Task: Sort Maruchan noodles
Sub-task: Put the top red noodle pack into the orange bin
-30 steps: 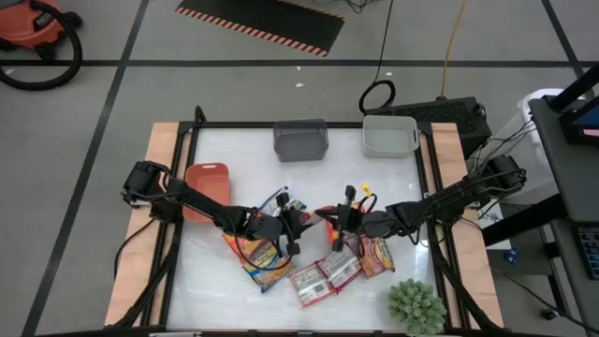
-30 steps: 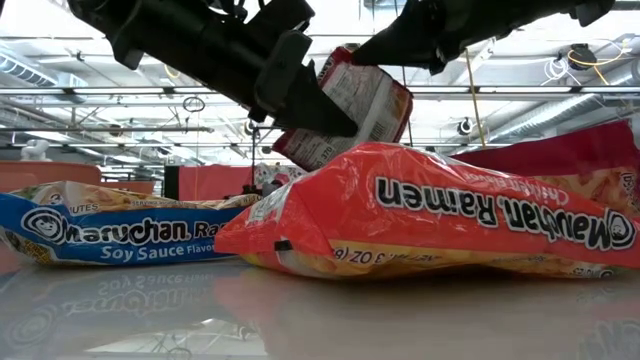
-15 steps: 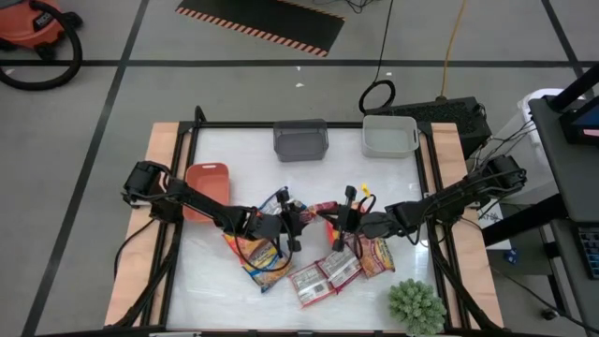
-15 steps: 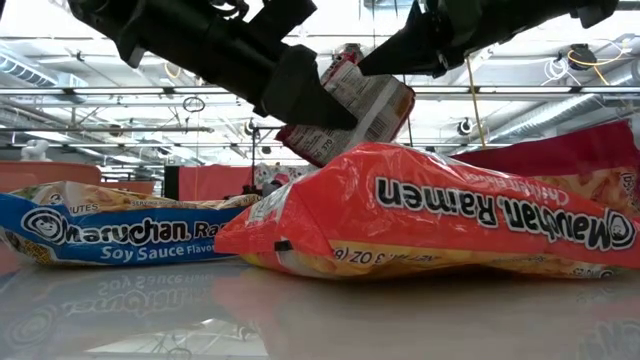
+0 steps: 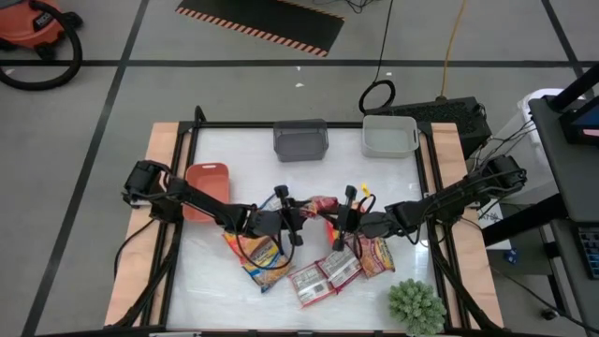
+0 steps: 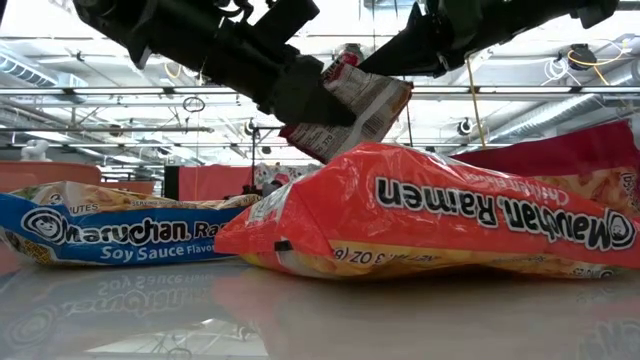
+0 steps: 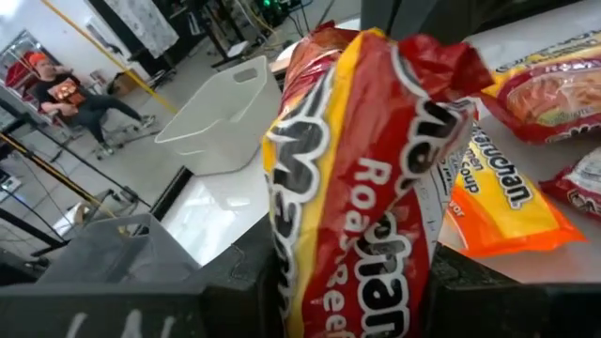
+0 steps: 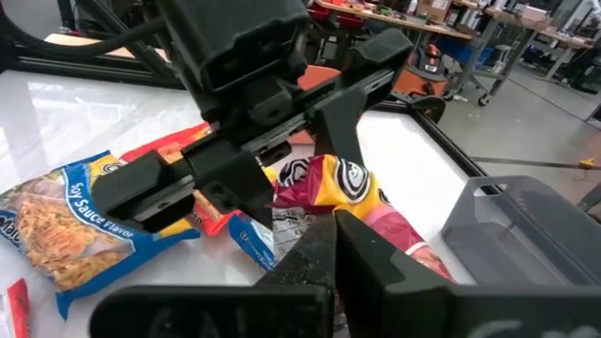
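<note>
Both arms met over the middle of the table [image 5: 402, 253], each gripper holding one end of the same red-and-yellow packet [image 5: 319, 205], which hung lifted off the surface between them. The left gripper [image 5: 298, 225] had its fingers pinched on that packet: in the left wrist view the crinkled wrapper [image 7: 362, 188] stood upright between the two dark fingers [image 7: 244, 282], filling the gap. The right gripper [image 5: 339, 221] had its fingers pressed together on the packet's opposite end; in the right wrist view the crumpled packet [image 8: 324, 183] sat just past its fingertips, with the left gripper's black body directly beyond it. From table height the packet [image 6: 355, 105] hung tilted, clamped from both sides.

The other Maruchan noodles lay near and below the grippers. A blue-trimmed soy sauce packet [image 6: 110, 235] lay flat under the left arm, with an orange packet [image 5: 265, 260] beside it. Under the right gripper lay a red-trimmed packet [image 5: 378, 255], and just beside it two pinkish packets [image 5: 323, 276] side by side. The nearest red-orange packet [image 6: 430, 215] filled the middle and right of the low view.

Beyond the grippers, at the far edge, stood a grey bin [image 5: 301, 139] and a white bin [image 5: 389, 135]; a red bin [image 5: 207, 187] sat beside the left arm. A green plant [image 5: 416, 306] stood at the near corner on the right arm's side
</note>
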